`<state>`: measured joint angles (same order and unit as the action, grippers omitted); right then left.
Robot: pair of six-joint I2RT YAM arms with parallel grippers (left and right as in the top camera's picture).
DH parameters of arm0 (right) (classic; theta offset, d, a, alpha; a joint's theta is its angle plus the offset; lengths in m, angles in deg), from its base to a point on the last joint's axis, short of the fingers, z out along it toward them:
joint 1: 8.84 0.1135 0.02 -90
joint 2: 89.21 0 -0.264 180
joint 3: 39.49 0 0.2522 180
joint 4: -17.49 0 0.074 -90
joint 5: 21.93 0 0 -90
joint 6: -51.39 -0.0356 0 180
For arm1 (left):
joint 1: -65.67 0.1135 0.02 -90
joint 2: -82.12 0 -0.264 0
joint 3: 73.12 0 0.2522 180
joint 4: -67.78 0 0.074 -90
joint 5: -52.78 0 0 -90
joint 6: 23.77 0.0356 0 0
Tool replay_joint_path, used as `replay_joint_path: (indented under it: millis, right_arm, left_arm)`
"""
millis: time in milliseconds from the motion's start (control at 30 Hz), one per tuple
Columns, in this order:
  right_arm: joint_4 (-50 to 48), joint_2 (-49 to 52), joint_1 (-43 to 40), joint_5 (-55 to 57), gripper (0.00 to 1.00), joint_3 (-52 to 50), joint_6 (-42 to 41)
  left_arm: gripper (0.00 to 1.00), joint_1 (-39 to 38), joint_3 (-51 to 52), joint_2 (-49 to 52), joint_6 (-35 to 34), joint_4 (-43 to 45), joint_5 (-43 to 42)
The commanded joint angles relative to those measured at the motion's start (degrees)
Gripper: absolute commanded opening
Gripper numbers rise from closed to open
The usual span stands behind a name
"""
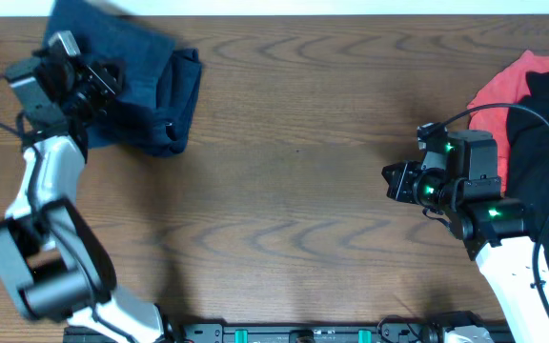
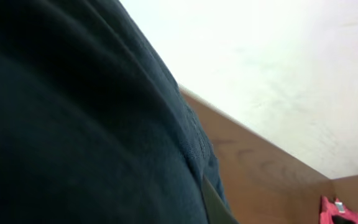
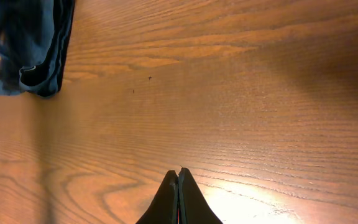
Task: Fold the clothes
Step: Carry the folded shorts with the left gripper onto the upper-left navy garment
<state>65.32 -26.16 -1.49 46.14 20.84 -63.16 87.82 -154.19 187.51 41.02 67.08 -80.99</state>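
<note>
Jaws shut: left gripper [image 1: 106, 78] pinching navy shorts [image 1: 160, 81], right gripper [image 3: 178, 179] empty; fold apparently underway, next lay cloth flat.

The white-and-black left arm [image 1: 34, 186] rises from its base at the near left edge, bends at the elbow and reaches away to the far left corner. Its black two-finger left hand [image 1: 111, 78] points to the right and is closed; one finger partly shows at the bottom of its own wrist view. The right arm [image 1: 515, 276], white with a black wrist lit by green lamps, reaches in from the near right. Its black right hand [image 3: 178, 177] points left, fingers pressed flat together, holding nothing.
</note>
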Motion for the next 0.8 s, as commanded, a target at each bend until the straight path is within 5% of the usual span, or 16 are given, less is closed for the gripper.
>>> replay_joint_path:
  millis: [0,267,300,467,633,767]
  right_arm:
    - [0.13,-0.35,-0.2,-1.27,0.01,0.26,-1.2]
    - [0.42,-0.35,-0.22,-1.25,0.01,0.26,-1.57]
    - [0.42,-0.35,-0.22,-1.25,0.01,0.26,-1.55]
    - [0.79,-0.37,-0.22,-1.27,0.01,0.26,-1.53]
    - [1.18,-0.37,-0.2,-1.27,0.01,0.26,-0.48]
    - [1.75,-0.37,-0.2,-1.25,0.01,0.26,0.0]
  left_arm:
    - [0.06,-0.24,-0.74,4.7,-3.21,0.66,-2.97]
    - [0.07,0.24,-0.74,8.72,-1.44,-10.43,-2.71]
    - [0.12,0.44,-0.74,8.72,-1.46,-11.3,-2.75]
    - [0.72,2.21,-0.74,5.95,-1.44,-16.83,-5.57]
    - [0.79,3.52,-0.74,-2.73,5.27,-22.91,-7.56]
    - [0.82,3.63,-0.74,-14.19,13.0,-32.22,1.55]
